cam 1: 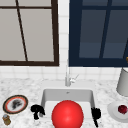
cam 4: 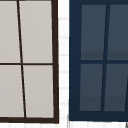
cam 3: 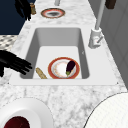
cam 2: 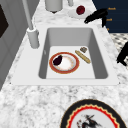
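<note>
Right hand [cam 3: 13, 63] hovers with fingers straight and nothing held at the sink's [cam 3: 32, 50] edge, so we'd dip it gently toward the plate [cam 3: 58, 71] and eggplant [cam 3: 70, 67] down in the basin.

both hands [cam 1: 37, 110] [cam 1: 96, 113] hover, fingers relaxed, pointing down.
</note>
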Available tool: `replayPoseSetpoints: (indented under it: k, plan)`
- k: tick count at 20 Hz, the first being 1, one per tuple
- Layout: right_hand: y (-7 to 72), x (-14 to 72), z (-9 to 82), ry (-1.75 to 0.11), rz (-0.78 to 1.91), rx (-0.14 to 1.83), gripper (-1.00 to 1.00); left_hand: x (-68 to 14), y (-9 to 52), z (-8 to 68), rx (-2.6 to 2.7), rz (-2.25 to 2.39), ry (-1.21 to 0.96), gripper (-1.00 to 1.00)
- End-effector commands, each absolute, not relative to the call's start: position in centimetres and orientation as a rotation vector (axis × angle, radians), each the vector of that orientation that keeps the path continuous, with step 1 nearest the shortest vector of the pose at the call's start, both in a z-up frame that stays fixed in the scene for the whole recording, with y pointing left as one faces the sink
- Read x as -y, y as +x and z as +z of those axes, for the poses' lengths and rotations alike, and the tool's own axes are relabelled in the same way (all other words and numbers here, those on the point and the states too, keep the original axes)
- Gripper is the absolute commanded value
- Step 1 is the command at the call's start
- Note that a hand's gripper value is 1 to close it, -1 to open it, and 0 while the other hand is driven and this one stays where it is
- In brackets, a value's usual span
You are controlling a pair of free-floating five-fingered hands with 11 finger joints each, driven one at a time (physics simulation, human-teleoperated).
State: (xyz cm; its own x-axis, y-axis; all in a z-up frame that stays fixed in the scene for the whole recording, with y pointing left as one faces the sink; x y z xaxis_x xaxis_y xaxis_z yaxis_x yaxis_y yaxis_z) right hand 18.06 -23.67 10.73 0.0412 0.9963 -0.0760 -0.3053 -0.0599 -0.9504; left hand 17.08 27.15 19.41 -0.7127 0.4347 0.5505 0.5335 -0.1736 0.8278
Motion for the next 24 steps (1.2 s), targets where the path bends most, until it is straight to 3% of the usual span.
replayPoseSetpoints:
  k: [1, 24]
  plan:
    - [18.2, 23.7, 10.7, -1.051, 1.351, 0.908, -1.0, -27.2, 17.1, 19.4, 1.97, -2.047, -1.158, 0.0]
    - [28.1, 20.8, 11.5, -1.278, 1.218, 1.154, -1.0, -27.2, 17.1, 19.4, 1.97, -2.047, -1.158, 0.0]
